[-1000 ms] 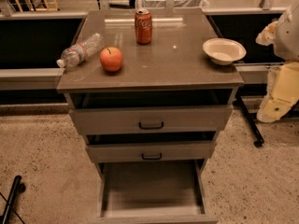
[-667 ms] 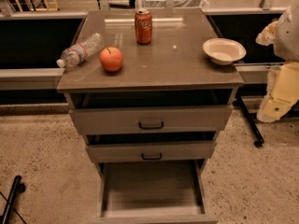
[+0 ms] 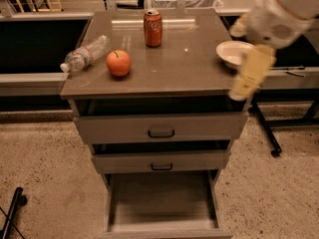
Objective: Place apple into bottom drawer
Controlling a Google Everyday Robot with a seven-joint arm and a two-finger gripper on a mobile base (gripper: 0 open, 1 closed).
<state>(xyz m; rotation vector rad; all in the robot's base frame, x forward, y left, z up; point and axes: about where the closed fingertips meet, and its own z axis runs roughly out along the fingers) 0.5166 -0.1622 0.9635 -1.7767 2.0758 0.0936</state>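
The orange-red apple (image 3: 118, 62) sits on the left half of the cabinet top (image 3: 184, 71), stem up. The bottom drawer (image 3: 162, 203) is pulled out, and its pale floor is bare. My arm comes in from the upper right, and my gripper (image 3: 245, 82) hangs blurred over the cabinet's right front corner, just in front of the white bowl. It is far to the right of the apple and holds nothing that I can see.
A red soda can (image 3: 153, 28) stands at the back of the top. A clear plastic bottle (image 3: 84, 54) lies at the left edge. A white bowl (image 3: 232, 51) sits at the right edge. The two upper drawers (image 3: 160, 128) are slightly ajar.
My arm has swung in from the right edge, and the gripper now hangs over the cabinet's right front corner. The view has not changed. The apple has not moved.
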